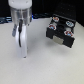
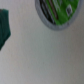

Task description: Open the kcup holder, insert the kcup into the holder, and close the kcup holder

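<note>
**A:** What does the exterior view show?

**B:** A pale tabletop (image 1: 45,65). A white robot gripper (image 1: 23,52) hangs down on the exterior view's left, its long pale fingers (image 1: 23,46) pointing at the table. The picture is blurred, and the fingers read as one pale streak, so I cannot tell whether the jaws are apart or together.

**A:** Where is the kcup holder?

**B:** The kcup holder (image 1: 61,31) sits on the exterior view's right, well apart from the gripper. It is a black boxy unit. Round pods (image 1: 59,23) with pale and reddish lids lie on its top. A pale handle shows on its front. Whether a drawer is pulled out, I cannot tell.

**A:** And the kcup?

**B:** In the wrist view, the kcup (image 2: 56,12) lies on the pale surface, seen from above: a round bright green top with a grey rim, partly cut off by the picture's edge. Nothing touches it. I cannot pick it out in the exterior view.

**A:** Anything else in the wrist view?

**B:** A dark green blurred shape (image 2: 4,27) at one edge; I cannot tell what it is.
</note>
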